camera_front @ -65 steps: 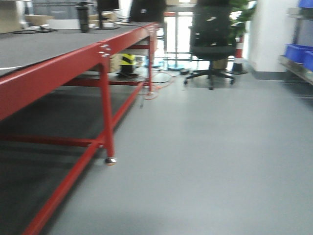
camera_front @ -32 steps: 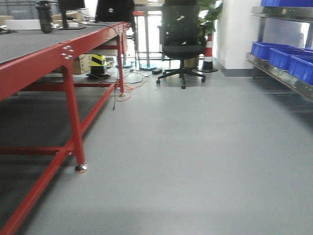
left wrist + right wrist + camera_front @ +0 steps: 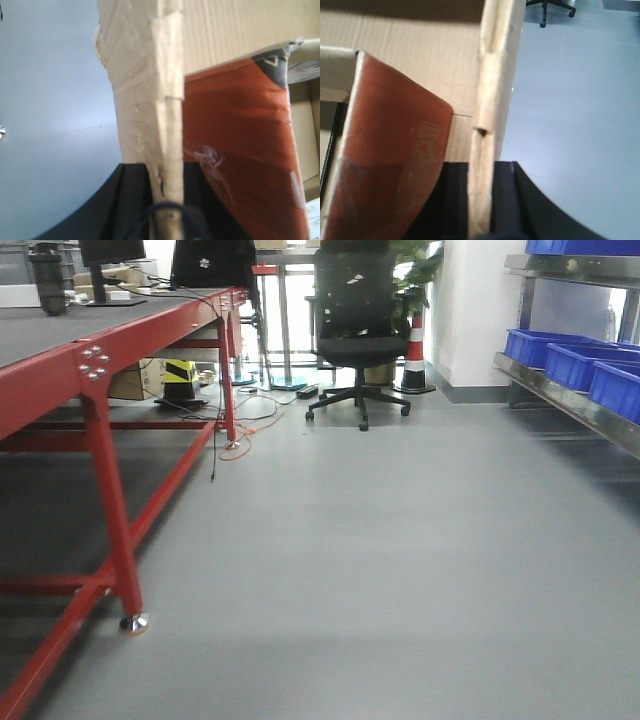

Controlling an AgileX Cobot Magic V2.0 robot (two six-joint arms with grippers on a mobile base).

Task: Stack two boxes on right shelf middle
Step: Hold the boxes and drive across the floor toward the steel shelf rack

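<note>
Left gripper (image 3: 167,212): two black fingers (image 3: 127,200) are clamped on one upright wall of a brown corrugated carton (image 3: 142,90). The wall's raw edge rises straight out from between the fingers. On the gripper's right, inside the wall, lies one orange-red panel (image 3: 235,145) with a scrap of clear tape on it. On its left there is only grey floor (image 3: 50,100).

Right gripper (image 3: 480,205): again two black fingers (image 3: 507,200), pinched on one carton (image 3: 497,75) wall, creased and dented just above the grip. One orange-red panel (image 3: 395,150) sits to the gripper's left, inside the carton, and bare floor (image 3: 570,125) lies to its right. Both grippers hold the same carton. No second carton can be made out in the grippers.

Front view: neither gripper nor the held carton appears. One steel shelf (image 3: 565,402) runs along the right side, well ahead of the hands, with three blue bins (image 3: 545,343) on its lower tier. One red-framed table (image 3: 110,350) stands on the left. At the far end are one black office chair (image 3: 355,320) and one striped traffic cone (image 3: 414,350). The carton is in the grip, not on the shelf.
</note>
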